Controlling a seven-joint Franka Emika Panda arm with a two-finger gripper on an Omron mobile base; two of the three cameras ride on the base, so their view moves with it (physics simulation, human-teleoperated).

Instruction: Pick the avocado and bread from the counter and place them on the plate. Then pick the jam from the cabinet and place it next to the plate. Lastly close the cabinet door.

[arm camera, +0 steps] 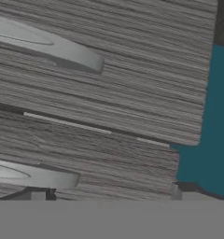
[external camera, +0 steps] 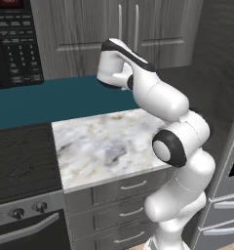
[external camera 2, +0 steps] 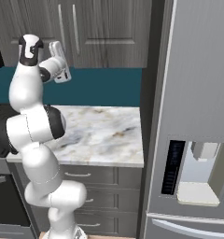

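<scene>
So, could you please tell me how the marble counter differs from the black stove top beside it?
The white-grey veined marble counter is pale and smooth, while the black stove top is dark with faint burner outlines. Grey drawers with short handles sit under the marble counter; a row of knobs fronts the black stove top. Both lie at about the same height, side by side.

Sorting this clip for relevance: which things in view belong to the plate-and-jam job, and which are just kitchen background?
Job: counter; cabinet doors, one slightly ajar, with silver bar handles; gripper, open and facing those doors.
Background: microwave; stove; drawers; fridge.
</scene>
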